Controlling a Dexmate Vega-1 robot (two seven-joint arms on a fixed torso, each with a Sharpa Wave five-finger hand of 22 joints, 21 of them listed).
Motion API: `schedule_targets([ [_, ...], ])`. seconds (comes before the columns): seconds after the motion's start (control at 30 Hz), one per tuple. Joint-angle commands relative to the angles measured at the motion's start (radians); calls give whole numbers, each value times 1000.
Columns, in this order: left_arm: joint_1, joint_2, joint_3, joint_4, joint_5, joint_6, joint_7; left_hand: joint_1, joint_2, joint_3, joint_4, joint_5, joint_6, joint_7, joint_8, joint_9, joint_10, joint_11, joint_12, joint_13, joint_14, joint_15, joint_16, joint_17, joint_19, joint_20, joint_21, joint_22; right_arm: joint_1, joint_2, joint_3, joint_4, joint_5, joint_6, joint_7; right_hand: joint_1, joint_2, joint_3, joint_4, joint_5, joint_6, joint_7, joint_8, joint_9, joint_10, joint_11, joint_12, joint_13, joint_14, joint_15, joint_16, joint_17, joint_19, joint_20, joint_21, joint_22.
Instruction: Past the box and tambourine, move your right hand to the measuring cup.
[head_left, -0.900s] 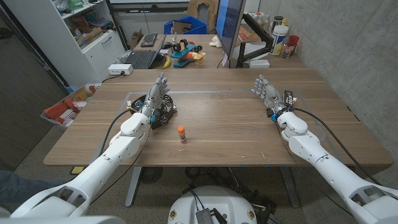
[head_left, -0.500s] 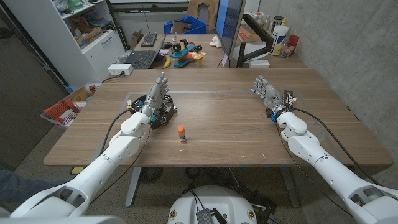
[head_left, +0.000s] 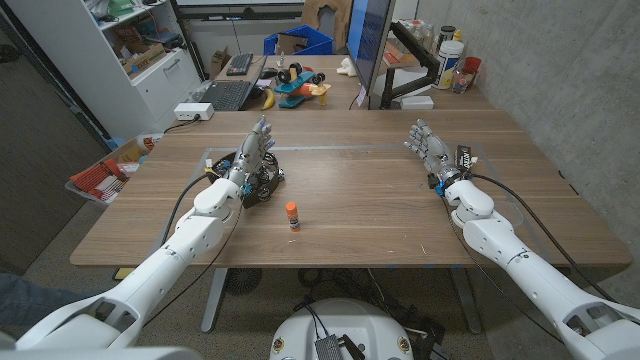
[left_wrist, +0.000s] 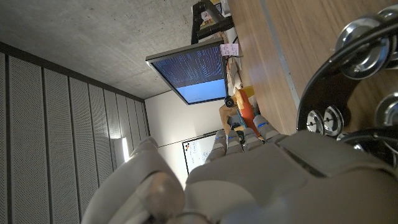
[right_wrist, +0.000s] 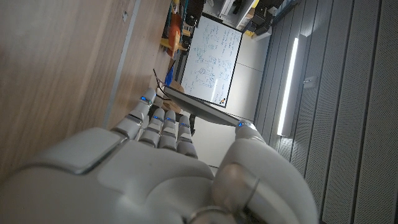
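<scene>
one thing i cannot find is the measuring cup: nothing on the table (head_left: 370, 200) looks like it from the head view, though i do see a small black box beside my right hand. that is the main risk as i judge it. if i set off without a clear target, my right hand (head_left: 428, 150) may go to the wrong thing.

my right hand stands at the table's right side, fingers apart and reaching up, grasping nothing. the small black box stands right beside it, so that could catch it at the start.

the tambourine (head_left: 262, 182) lies well apart from it, on the far left side, just beside my left hand (head_left: 252, 152). that hand is released too, fingers up and holding nothing. i cannot tell whether it touches the tambourine.

a small glue stick (head_left: 292, 215) with an orange cap stands upright near the middle, a little toward me from the tambourine. if the cup lies somewhere leftward, a low sweep across could knock the stick over, since it is narrow and tall. going further, my right arm could clip the tambourine's rim or meet my left arm, so i would travel high and come down only once i see the cup.
</scene>
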Motion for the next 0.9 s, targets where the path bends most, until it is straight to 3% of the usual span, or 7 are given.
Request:
schedule_targets([
  [0.03,-7,16,3,-29,12,17,5,8,9,4,-2,3,2,6,2,5,-5,1,2,3,-11,2,2,2,-71,6,-2,4,-33,-27,14,-66,-12,-2,-25,7,3,5,-3,5,11,-3,-4,5,12,-2,-3,2,6,-1,9,1,6,6,-4,5],
  [0.9,1,25,4,-67,21,39,30,8,16,4,-4,0,1,5,1,5,-7,1,1,1,-12,3,2,2,-71,15,-16,5,-43,-62,20,-92,-38,90,54,7,2,4,-8,5,21,-11,-8,6,18,-7,-10,2,6,-7,8,-8,14,6,-15,5],
])
